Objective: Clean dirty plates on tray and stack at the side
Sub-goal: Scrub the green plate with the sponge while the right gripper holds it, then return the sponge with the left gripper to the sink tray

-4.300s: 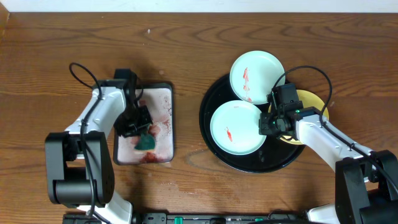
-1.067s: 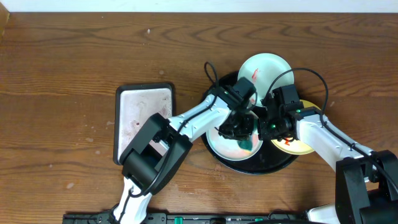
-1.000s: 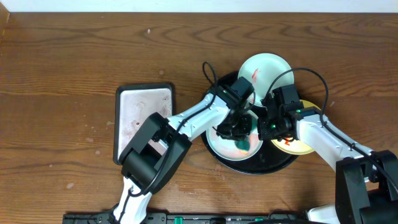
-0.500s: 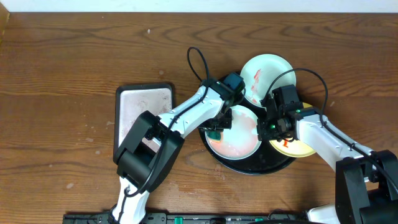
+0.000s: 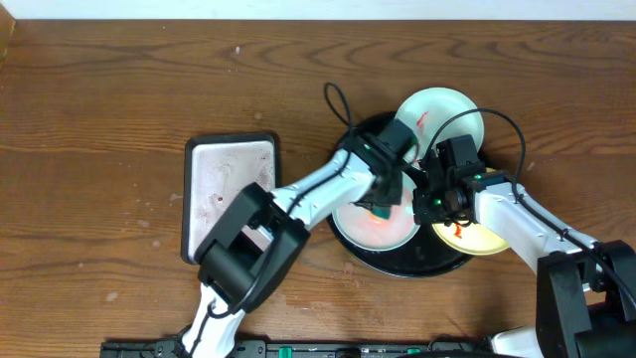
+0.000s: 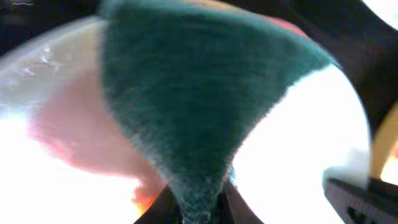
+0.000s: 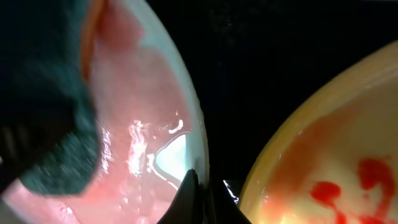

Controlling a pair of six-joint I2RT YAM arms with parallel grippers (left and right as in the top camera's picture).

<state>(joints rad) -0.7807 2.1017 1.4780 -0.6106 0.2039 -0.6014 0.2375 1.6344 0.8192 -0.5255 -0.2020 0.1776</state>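
We see the round black tray (image 5: 397,261) toward the table's right edge. Our left gripper (image 5: 383,202) is clamped on a fuzzy green sponge (image 6: 193,93), which is pressed onto a glossy pale plate (image 5: 370,227) filmed with pink sauce. Our right gripper (image 7: 198,198) pinches that plate's thin rim. Its wrist view shows, close up, red blotches on the yellow plate (image 7: 329,162) just beside it.

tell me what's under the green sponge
A pale plate, its face smeared pink with sauce, sitting in the black tray. The patch directly beneath the sponge is covered, so its state can't be seen.
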